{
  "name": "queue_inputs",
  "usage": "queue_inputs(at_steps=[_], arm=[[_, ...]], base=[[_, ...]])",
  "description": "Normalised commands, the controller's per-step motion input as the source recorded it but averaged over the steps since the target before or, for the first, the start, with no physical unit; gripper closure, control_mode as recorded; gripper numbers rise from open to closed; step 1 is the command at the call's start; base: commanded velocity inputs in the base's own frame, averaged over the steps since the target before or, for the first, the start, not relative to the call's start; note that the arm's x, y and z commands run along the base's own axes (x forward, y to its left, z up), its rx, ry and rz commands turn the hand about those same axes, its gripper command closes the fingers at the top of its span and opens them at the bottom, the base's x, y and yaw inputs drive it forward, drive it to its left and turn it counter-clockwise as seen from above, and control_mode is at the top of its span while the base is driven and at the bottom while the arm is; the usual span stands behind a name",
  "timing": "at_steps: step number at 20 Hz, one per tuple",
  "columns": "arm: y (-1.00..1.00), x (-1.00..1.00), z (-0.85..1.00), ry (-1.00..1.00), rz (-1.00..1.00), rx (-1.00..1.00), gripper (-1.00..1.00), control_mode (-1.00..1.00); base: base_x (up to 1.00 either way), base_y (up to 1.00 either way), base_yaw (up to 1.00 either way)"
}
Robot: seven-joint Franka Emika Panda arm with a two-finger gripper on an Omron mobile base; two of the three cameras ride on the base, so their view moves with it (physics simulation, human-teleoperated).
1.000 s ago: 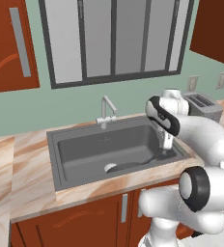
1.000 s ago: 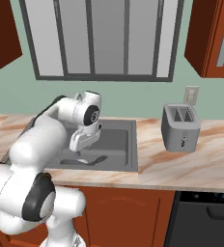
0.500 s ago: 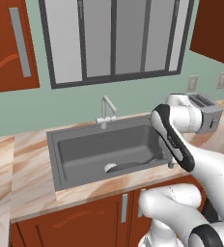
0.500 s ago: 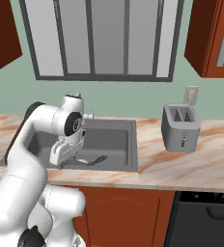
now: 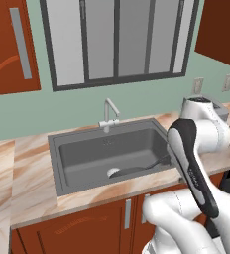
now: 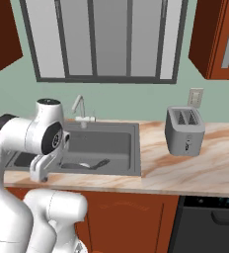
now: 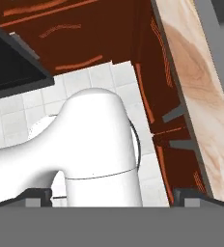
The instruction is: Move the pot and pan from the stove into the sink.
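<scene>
The pan (image 5: 146,165) lies on the floor of the sink (image 5: 67,166), its thin dark handle pointing right; in the right base view the pan (image 6: 97,162) rests near the front wall of the sink (image 6: 131,148). My arm is folded low in front of the counter. In the hand view my gripper (image 7: 113,197) points down at the tiled floor and my own base, its fingertips (image 7: 36,195) far apart and nothing between them. The pot and the stove are out of view.
A chrome faucet (image 5: 108,113) stands behind the basin. A steel toaster (image 6: 184,131) sits on the marbled counter (image 6: 185,173) to the right. A black appliance front (image 6: 210,222) is under the counter at the right. Red-brown cabinet doors (image 7: 147,87) run along the floor.
The arm has drawn back from above the sink and folded down in front of the counter. The gripper has stayed open and the sink has not shifted.
</scene>
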Motion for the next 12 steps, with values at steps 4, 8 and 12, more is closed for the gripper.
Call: queue_inputs(at_steps=[4, 8, 12], arm=[[0.07, -0.39, 0.17, -0.37, 0.01, 0.0, -1.0, -1.0], [0.0, -0.04, 0.0, -0.06, 0.0, 0.0, -1.0, -1.0], [0.0, -0.04, 0.0, 0.0, 0.0, 0.0, -1.0, -1.0]], base=[[0.0, 0.0, 0.0], [0.0, 0.0, 0.0], [0.0, 0.0, 0.0]])
